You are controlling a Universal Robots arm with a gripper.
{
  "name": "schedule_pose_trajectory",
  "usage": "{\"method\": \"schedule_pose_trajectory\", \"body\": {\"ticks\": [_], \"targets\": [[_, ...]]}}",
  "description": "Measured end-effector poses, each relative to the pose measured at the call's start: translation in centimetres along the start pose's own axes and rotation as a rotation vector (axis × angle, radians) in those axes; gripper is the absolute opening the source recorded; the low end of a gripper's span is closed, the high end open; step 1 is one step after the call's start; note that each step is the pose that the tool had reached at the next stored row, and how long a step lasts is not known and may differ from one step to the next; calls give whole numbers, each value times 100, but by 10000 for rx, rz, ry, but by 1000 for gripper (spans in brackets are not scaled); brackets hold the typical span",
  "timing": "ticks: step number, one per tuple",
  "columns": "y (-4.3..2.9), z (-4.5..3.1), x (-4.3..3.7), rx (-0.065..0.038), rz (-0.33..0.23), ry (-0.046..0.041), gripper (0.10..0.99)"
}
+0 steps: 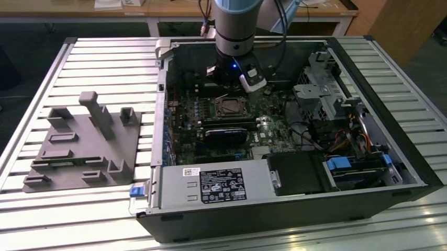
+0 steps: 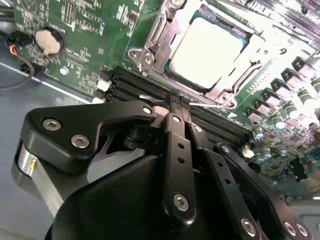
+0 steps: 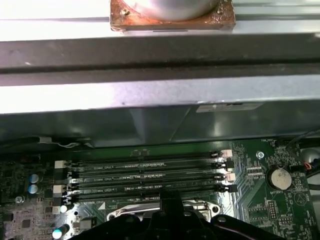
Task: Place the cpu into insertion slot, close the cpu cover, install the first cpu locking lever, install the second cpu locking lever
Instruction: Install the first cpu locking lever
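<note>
While the gripper (image 2: 176,102) hangs with its two black fingers pressed flat together, tips low over the memory slots (image 3: 145,175) just beside the socket, the cpu (image 2: 207,50) sits in the insertion slot (image 1: 229,107), a little above the centre of the exterior view and right under the arm. The cpu cover (image 2: 156,35) looks to lie down around the chip, framing it. A thin bright wire, likely a locking lever (image 2: 205,104), runs right past the fingertips (whether they nip it, I cannot tell).

Now the danger! That wire looks springy and slick, so smooth hard fingers could lose it and let it whip back against the frame. A sideways slip would drag the tips across the slots or onto the green board (image 2: 85,25), with its small soldered parts. And if the cover is not fully flat, forcing a lever down could press the chip askew in its seat.

Look at the surfaces. The chip top is smooth, matt, silvery metal, square with softened corners. The cover is thin stamped steel, bright, with a cut-out centre and screw tabs. The slots are long, narrow black plastic with pale end latches. The fingers are flat black links studded with shiny screws, and a round coin battery (image 2: 46,41) gleams off to the side.
</note>
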State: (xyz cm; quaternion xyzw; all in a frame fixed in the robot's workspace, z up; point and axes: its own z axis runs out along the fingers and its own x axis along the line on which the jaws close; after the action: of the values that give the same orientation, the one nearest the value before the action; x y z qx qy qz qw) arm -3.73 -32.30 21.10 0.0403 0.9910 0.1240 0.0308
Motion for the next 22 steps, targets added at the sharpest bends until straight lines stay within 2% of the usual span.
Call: {"method": "schedule_pose_trajectory", "body": {"ticks": [4,9,17,22], "targets": [[17,26,3,153,96,-96,106],[63,47,8,366,159,-138,106],[152,78,16,562,238,-177,106],[160,93,18,791,268,-249,106]]}}
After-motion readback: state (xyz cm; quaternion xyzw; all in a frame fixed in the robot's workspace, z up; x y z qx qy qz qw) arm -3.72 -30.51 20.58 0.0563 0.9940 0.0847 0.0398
